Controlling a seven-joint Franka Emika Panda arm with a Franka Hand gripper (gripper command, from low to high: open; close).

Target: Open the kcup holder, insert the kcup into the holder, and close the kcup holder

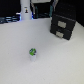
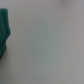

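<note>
White tabletop fills most of the exterior view, with the kcup standing alone near the middle, green top up, and the black holder well apart from it toward the exterior view's right and farther back, its recessed front panels flush, so it looks shut. Neither step of the task seems begun. The risks, as I judge them: the pod is small and light, so a descent slightly off centre could knock it over or send it rolling across the smooth table; the holder sits loose on the surface, so a pull on its drawer could drag the whole box instead of opening it; and a pod set down crooked could jam the drawer when it is closed. Much is hard to read. The arm and gripper are not clearly visible in the exterior view, so I cannot tell whether the jaws are open or closed. The wrist view gives only bare pale surface and a blurred teal shape at one edge, cut off by the frame, which I cannot identify. Objects at the back are too blurred to name
</note>
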